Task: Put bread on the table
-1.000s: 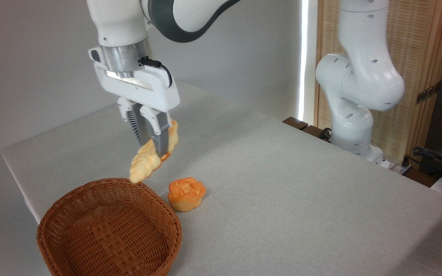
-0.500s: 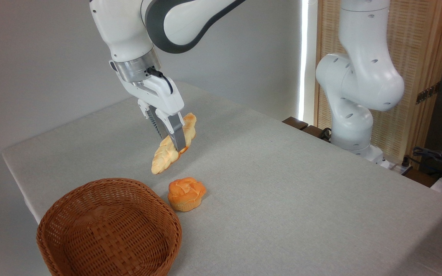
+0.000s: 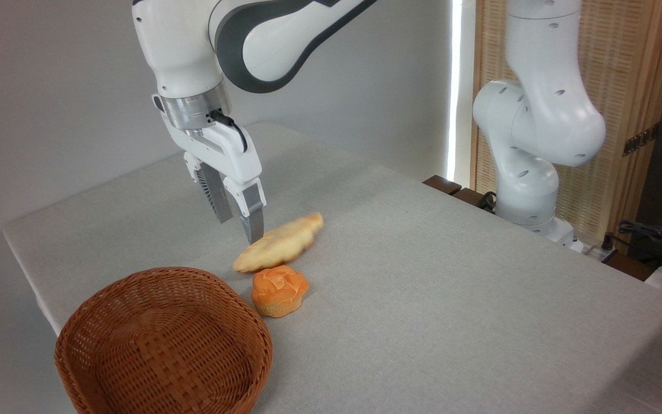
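Note:
The bread point(image 3: 280, 242), a long pale golden loaf, looks blurred as it lies low over the grey table point(image 3: 423, 276), just behind the round orange bun. My gripper point(image 3: 240, 227) hangs just left of it and a little above, open, with nothing between its fingers. The near fingertip point(image 3: 255, 232) is close to the loaf's left end; whether the two touch is unclear.
A small round orange bun point(image 3: 279, 290) sits right in front of the loaf. A brown wicker basket point(image 3: 161, 345) stands at the front left, near the table's left edge. The arm's white base point(image 3: 529, 172) rises at the back right.
The gripper carried the loaf down, then opened. The loaf has dropped out of the fingers onto the table behind the bun.

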You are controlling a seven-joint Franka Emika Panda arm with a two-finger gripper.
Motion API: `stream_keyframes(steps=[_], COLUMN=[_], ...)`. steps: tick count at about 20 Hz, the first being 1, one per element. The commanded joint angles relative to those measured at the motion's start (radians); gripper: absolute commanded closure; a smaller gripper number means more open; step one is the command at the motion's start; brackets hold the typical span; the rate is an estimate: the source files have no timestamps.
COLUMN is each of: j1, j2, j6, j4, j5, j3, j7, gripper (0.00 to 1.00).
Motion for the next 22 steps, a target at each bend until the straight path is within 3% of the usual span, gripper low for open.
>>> stream_keyframes(steps=[1,4,7,18,22], j1=[0.016,0.017,0.017,0.019,0.021], j2=[-0.008,-0.010,-0.014,-0.013,-0.016], j6=[0.013,0.045,0.033,0.038,0.024], j4=[0.040,0.066,0.066,0.068,0.068], j5=[0.057,0.056,0.045,0.033,-0.047], j3=[0.017,0.103,0.167,0.192,0.216], j7=[0.022,0.030,0.146,0.197,0.208], gripper=[0.00,0.00,0.00,0.00,0.00])
